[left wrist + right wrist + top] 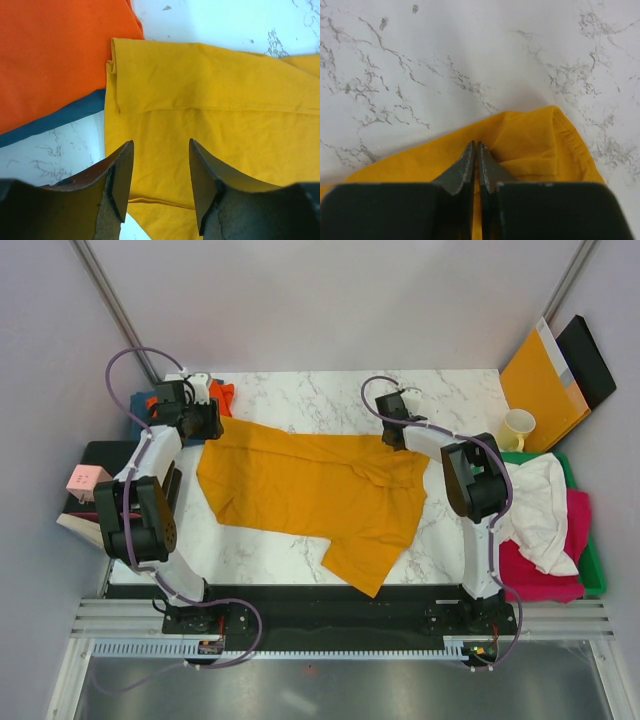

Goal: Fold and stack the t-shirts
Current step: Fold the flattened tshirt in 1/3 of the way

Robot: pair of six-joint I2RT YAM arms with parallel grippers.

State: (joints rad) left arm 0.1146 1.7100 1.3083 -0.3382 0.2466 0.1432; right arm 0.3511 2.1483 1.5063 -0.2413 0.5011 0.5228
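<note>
- Your large mustard-yellow cotton t-shirt (310, 495) lies spread and rumpled across the middle of the white marble-patterned table (300, 395), with one corner trailing toward the lower centre of the top view.
- Your left gripper (161, 145) sits at the upper left of the top view, over the shirt's left edge. Its fingers stand well apart, with only yellow cloth showing in the gap and nothing held.
- Your right gripper (476, 145) is at the upper centre-right, on the shirt's far edge. Its fingers are pressed almost together. A hemmed fold seems pinched at the tips, though they hide the contact itself.
- In the left wrist view, an orange cotton tee (55, 55) fills the upper left, lying on a teal-blue tee (60, 120) just beside the yellow hem.
- At the right edge of the top view, a white tee (540, 510) lies heaped on a magenta tee (535, 575) in a green plastic bin (592, 565).
</note>
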